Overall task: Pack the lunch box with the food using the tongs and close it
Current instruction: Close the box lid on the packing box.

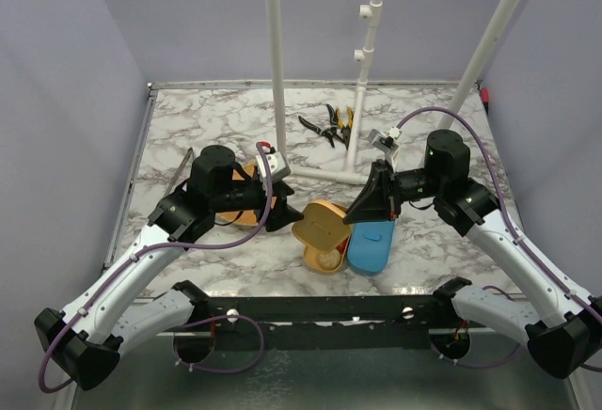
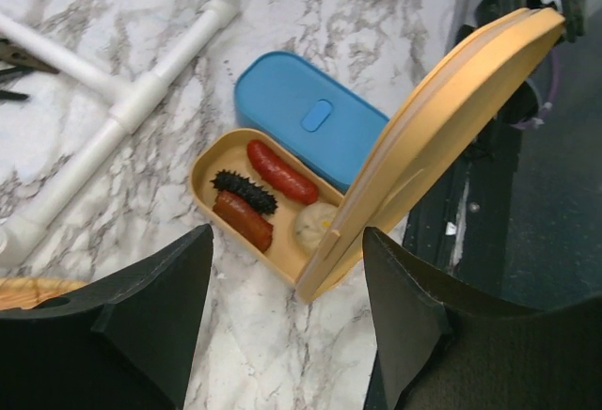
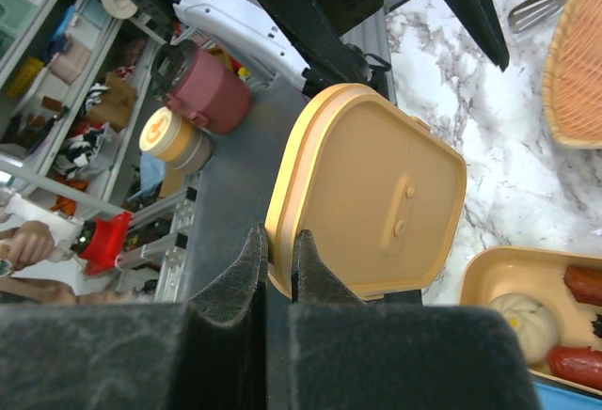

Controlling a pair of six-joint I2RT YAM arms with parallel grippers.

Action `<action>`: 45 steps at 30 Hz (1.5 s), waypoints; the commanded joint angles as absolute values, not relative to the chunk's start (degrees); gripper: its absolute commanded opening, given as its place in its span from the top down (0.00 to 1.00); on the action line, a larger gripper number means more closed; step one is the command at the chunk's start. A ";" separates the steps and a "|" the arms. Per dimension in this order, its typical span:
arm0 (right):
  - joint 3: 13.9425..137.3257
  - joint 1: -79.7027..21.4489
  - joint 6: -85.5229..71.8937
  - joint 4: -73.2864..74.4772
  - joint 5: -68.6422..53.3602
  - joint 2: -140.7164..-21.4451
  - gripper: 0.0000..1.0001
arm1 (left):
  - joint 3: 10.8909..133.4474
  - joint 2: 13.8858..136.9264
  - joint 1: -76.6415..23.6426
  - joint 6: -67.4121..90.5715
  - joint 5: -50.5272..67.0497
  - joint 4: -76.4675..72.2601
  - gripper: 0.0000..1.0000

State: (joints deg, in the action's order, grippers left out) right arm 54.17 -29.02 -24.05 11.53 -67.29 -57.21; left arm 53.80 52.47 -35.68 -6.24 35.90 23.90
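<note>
1. Lunch box [image 2: 198, 184] on the desk [image 2: 376, 15] – holds red sausage [image 2: 282, 173], dark piece [image 2: 243, 191], brown sausage [image 2: 243, 220], beige ball [image 2: 313, 227].
2. Right gripper [image 3: 279, 250] pinches its half-raised lid [image 3: 376, 194]; left gripper [image 2: 287, 241] gapes wide, holding nothing.
3. Tongs [image 1: 182, 170] – probably the grey strip at the desk's left edge.

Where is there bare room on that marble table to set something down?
Bare marble table: the back-left corner, left of the white pipe post; the near strip left of the open tan lunch box. Crowded: around that box and the blue oval container.
</note>
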 commanded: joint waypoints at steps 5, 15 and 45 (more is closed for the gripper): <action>54.22 -28.82 -25.58 9.93 -71.34 -57.92 0.99 | 53.27 55.20 -35.64 -4.15 50.46 21.64 0.38; 53.55 -28.81 -24.50 10.06 -70.37 -58.76 0.99 | 53.00 58.84 -36.79 -1.24 51.77 20.61 0.71; 36.72 -28.83 -27.72 13.64 -22.94 -48.62 0.34 | 46.15 72.38 -36.80 13.30 44.35 8.86 1.00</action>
